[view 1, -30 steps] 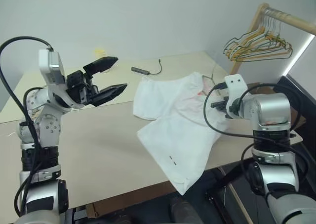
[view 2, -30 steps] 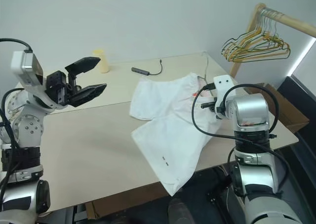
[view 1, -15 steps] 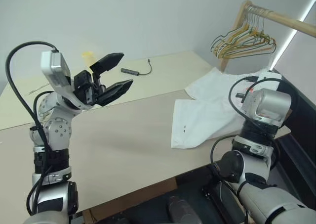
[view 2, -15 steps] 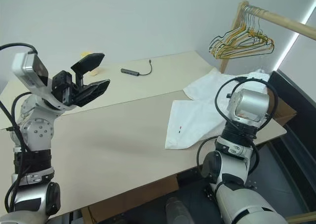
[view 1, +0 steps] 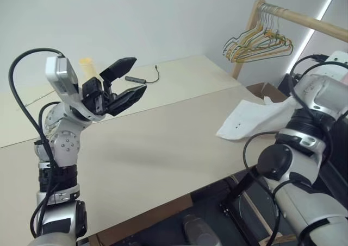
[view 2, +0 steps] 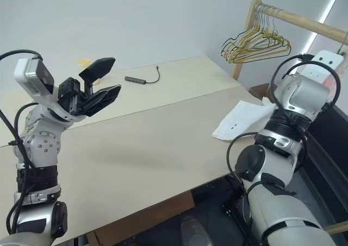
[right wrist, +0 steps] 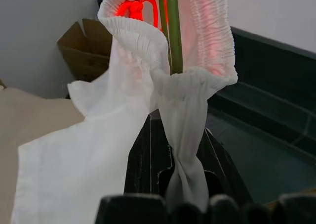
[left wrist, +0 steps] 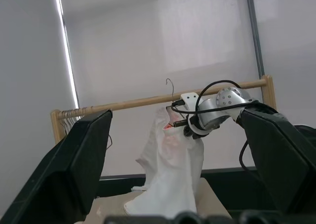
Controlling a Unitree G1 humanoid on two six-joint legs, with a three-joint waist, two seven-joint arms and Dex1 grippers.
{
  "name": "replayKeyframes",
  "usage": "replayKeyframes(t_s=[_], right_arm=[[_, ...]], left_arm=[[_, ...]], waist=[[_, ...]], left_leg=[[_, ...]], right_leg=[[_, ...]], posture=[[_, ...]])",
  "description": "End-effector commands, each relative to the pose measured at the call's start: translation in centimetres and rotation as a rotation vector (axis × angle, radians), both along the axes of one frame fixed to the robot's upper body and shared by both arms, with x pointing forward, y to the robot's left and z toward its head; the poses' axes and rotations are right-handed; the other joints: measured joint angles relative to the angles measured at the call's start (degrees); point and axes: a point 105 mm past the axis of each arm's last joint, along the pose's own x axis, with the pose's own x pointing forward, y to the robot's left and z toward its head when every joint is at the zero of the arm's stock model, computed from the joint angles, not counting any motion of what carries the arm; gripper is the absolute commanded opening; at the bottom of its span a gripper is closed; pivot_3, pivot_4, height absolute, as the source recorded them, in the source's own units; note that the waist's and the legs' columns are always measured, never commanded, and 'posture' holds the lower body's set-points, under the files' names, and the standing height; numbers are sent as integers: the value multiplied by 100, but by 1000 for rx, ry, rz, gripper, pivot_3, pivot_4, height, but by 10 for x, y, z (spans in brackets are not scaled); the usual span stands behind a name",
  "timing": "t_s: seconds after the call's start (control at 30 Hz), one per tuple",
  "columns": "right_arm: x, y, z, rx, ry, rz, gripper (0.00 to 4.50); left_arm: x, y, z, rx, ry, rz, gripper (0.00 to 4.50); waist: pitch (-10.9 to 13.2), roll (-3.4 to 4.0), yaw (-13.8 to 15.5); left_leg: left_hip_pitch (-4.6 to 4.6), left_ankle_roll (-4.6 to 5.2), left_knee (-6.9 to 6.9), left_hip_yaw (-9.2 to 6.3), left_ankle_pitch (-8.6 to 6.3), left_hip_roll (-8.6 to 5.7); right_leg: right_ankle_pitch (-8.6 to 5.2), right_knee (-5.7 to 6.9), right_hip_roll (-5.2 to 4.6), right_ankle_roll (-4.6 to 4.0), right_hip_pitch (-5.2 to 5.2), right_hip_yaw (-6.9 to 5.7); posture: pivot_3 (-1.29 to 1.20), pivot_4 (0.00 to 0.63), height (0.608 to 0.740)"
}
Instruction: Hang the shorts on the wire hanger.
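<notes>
The right gripper (right wrist: 173, 184) is pinching a twisted fold of the shorts (right wrist: 94, 150), its two black fingers (right wrist: 143, 159) closed on the cloth just below the gathered waistband. In the right wrist view we are seeing a thin rod (right wrist: 172, 31) rising through the open waistband, its colour green beside the red glow; it is the wire hanger. In the eye views the shorts (view 1: 247, 121) are trailing from the raised right arm at the right edge of the frame, their lower part resting on the right corner of the table (view 1: 163, 148); two small dark marks are showing near the hem. The left gripper (view 1: 128, 83), at the upper left, is standing wide open and holding nothing, well apart from the shorts. One bunch of coloured hangers (view 1: 253, 42) is hanging on one wooden rail (view 1: 304, 22) at the upper right. One dark cable (view 1: 141, 79) and one yellow cup (view 1: 87, 67) are lying at the far side of the table. We are reading no writing or labels anywhere.
</notes>
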Motion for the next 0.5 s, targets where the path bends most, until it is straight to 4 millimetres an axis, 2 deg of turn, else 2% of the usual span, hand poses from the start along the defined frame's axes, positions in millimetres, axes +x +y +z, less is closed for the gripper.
replayKeyframes(t_s=[0.03, 0.2, 0.23, 0.37, 0.5], right_arm=[[0, -13, 24, 51, -113, -35, 1], [-1, -26, 25, 109, -130, -61, 1], [-1, -27, 26, 113, -132, -64, 1], [-2, -35, 27, 145, -139, -77, 1], [3, -34, 17, 292, -138, -36, 1]], left_arm=[[-6, 0, 6, 18, -37, 7, 4500], [-7, 0, 5, 26, -34, 7, 4500], [-8, 0, 5, 28, -34, 6, 4500], [-7, 0, 5, 35, -32, 1, 4500], [-6, -2, 4, 46, -31, -11, 4500]], waist=[[0, 0, -4], [3, 4, -16], [4, 5, -26], [4, 5, -42], [5, 5, -44]], left_leg=[[7, 0, -4, 5, 0, 0], [70, 1, -61, 24, 0, 0], [88, 3, -85, 30, 1, 0], [99, 20, -97, 45, -9, 0], [101, 28, -96, 60, -14, 0]], right_leg=[[0, -1, 1, 0, 2, 6], [-5, -54, 2, 9, 81, 22], [-22, -86, 5, 41, 107, 26], [-24, -103, 4, 44, 119, 37], [-10, -108, 2, 26, 119, 49]], posture=[[-280, 0, 740], [-286, 0, 740], [-288, 0, 740], [-297, 0, 740], [-308, 0, 740]])
